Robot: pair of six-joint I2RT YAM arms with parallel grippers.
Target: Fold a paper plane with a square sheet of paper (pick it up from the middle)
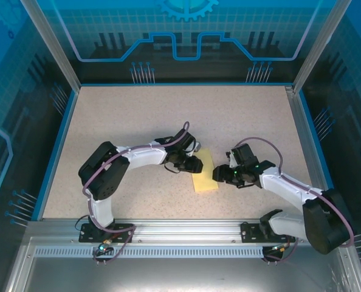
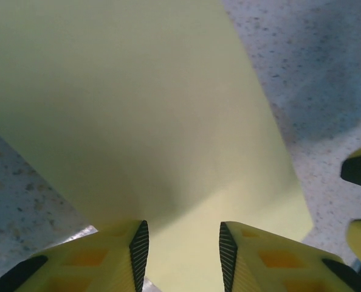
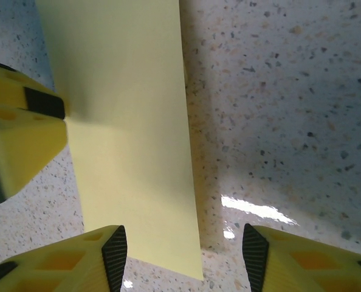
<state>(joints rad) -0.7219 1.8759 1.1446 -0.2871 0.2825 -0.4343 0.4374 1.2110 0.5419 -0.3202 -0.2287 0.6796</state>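
Creasing in hand: square sheet of paper (image 1: 205,173), folded to a strip, lies on surface (image 1: 138,121) between tools. Left tool (image 2: 183,243) half open astride it, right tool (image 3: 183,249) wider, neither gripping. Advised: pin one edge, press evenly.

The square sheet of paper (image 1: 205,179) lies on the worktop (image 1: 138,121), just below the frame's centre. The left pincer (image 1: 191,163) is at its left edge, the right pincer (image 1: 219,174) at its right edge.
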